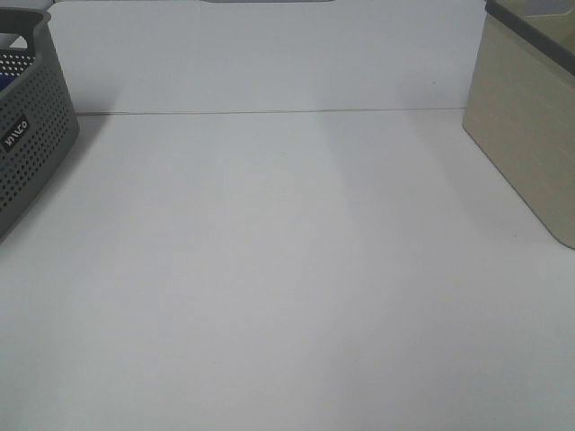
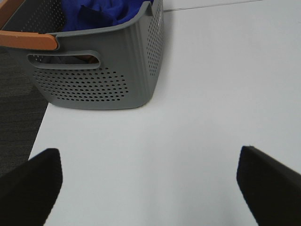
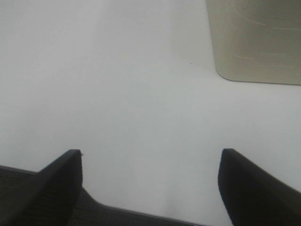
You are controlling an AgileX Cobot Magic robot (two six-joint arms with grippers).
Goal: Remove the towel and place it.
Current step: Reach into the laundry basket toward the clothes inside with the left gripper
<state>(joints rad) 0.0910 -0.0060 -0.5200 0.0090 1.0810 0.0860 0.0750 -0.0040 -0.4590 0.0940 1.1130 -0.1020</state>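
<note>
The royal-blue towel [image 2: 106,12] lies bunched inside the grey perforated basket [image 2: 94,80]. In the exterior high view only the basket's corner [image 1: 31,135] shows at the far left edge, with a sliver of blue inside. My left gripper [image 2: 148,186] is open, its black fingers [image 2: 33,186] wide apart over bare white table, some way short of the basket. My right gripper [image 3: 150,186] is also open and empty over the table's near edge. Neither gripper appears in the exterior high view.
A beige bin [image 1: 530,117] with a dark rim stands at the right side of the white table [image 1: 287,269], also seen as a beige bin [image 3: 256,40] ahead of the right gripper. An orange handle [image 2: 28,40] lies across the basket's rim. A dark floor [image 2: 16,113] lies beyond the table's left edge.
</note>
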